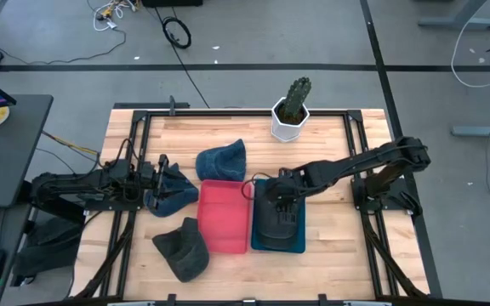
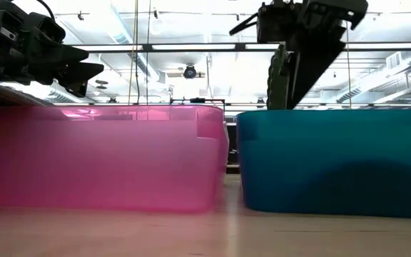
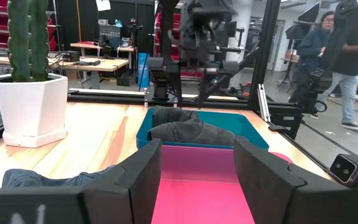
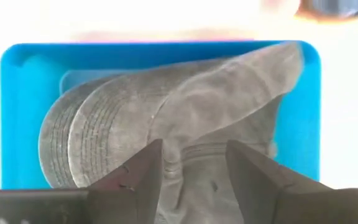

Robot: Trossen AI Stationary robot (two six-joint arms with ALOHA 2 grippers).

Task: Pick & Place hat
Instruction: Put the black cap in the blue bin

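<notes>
A dark grey hat (image 1: 276,223) lies in the teal bin (image 1: 300,242); the right wrist view shows the grey hat (image 4: 166,118) with its brim toward one end wall. My right gripper (image 1: 272,194) hovers open just above it, its fingers (image 4: 140,171) on either side of the crown and apart from it. My left gripper (image 1: 163,170) is open, level over a blue hat (image 1: 175,191) left of the pink bin (image 1: 224,217). It points across the pink bin (image 3: 197,186). A second blue hat (image 1: 222,161) and another dark grey hat (image 1: 183,249) lie on the table.
A cactus in a white pot (image 1: 291,115) stands at the far edge, behind the bins. The two bins sit side by side mid-table. Black frame rails (image 1: 356,153) run along both sides. People (image 3: 328,56) walk in the room beyond the table.
</notes>
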